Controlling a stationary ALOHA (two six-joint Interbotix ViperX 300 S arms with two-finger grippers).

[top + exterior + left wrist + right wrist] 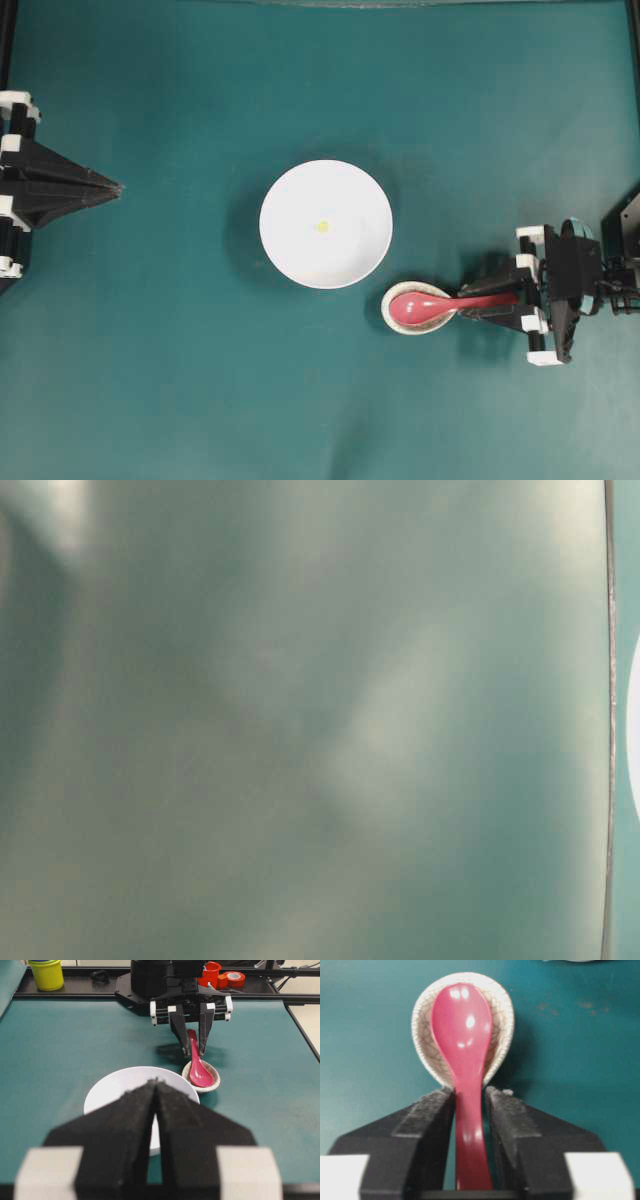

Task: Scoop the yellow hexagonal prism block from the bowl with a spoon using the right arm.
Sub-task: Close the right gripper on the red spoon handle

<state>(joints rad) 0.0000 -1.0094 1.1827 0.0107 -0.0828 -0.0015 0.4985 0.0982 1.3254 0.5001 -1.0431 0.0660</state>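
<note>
The white bowl (290,195) sits mid-table with the tiny yellow hexagonal prism block (322,226) at its centre. To its lower right, the red-pink spoon (420,305) lies with its scoop in a small speckled dish (400,322). My right gripper (469,1091) is low over the handle, and its fingertips (496,1097) pinch the handle just behind the dish (422,1025). The spoon (462,1030) still rests in the dish. My left gripper (118,187) is shut and empty at the far left, pointing at the bowl (107,1092). The block is hidden in the left wrist view.
A yellow cup (46,974), a red cup (212,972) and a red tape roll (234,979) stand on the black rail behind the right arm. The table-level view is a blur of teal. Green mat lies all round the bowl.
</note>
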